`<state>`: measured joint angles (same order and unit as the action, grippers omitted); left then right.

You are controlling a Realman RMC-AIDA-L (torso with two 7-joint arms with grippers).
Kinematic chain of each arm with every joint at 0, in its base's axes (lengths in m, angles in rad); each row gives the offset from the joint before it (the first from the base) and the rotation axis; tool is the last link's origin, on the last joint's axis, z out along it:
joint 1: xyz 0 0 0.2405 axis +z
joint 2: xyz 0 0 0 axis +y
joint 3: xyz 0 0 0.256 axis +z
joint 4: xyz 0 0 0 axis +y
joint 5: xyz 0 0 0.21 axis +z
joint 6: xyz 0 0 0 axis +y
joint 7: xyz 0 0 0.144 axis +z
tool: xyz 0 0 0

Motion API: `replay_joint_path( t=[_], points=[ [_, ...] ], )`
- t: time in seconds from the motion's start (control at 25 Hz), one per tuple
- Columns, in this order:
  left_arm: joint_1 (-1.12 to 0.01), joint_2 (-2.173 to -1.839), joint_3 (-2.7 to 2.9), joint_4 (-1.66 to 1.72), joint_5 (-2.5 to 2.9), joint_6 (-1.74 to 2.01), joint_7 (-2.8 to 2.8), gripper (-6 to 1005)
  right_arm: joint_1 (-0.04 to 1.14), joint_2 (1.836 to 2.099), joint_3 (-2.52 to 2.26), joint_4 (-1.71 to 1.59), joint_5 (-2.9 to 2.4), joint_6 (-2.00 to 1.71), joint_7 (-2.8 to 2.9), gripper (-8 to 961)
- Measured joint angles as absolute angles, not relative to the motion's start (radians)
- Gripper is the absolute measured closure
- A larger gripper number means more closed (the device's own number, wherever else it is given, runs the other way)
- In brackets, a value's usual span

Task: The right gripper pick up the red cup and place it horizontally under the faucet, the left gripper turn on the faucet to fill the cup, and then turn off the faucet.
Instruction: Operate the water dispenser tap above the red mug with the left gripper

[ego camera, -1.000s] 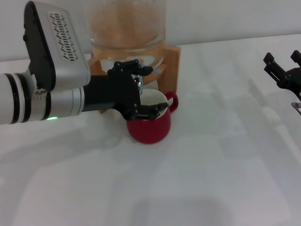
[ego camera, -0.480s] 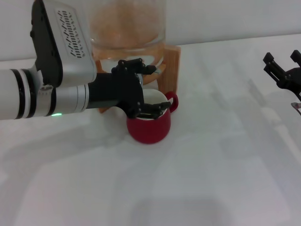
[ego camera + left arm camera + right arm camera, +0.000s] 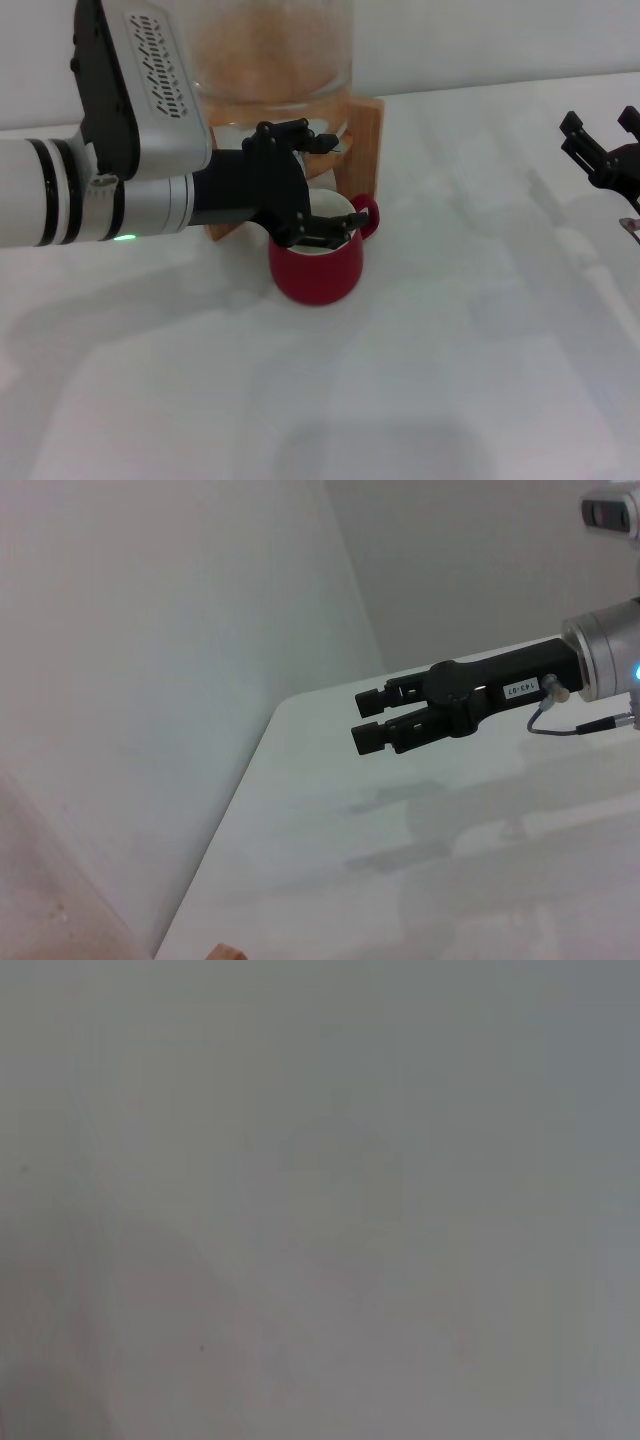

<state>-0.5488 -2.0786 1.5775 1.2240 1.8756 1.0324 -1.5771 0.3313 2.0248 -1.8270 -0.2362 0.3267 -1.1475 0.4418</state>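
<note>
My left hand [image 3: 318, 190] reaches across the front of the wooden stand [image 3: 362, 130], its fingers spread around the spot where the faucet sits, above the red cup [image 3: 318, 262]. The cup stands upright on the white tabletop [image 3: 450, 350]. My right hand [image 3: 603, 152] waits far off, fingers wide apart.

Your left tool [image 3: 318, 190] is a black jointed claw on silver grilled housing. Its white forearm carries black rings and a green light. The right tool [image 3: 372, 718] is black, labelled white.
</note>
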Motion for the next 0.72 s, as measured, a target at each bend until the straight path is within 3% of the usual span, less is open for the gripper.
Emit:
replay_joint_path(
  t=[0.72],
  points=[
    [-0.560,-2.079,1.578,1.224,1.887,1.032,-1.580,124,0.330,2.025,-1.827,-0.236,0.327,-1.159,0.442,108]
  ],
)
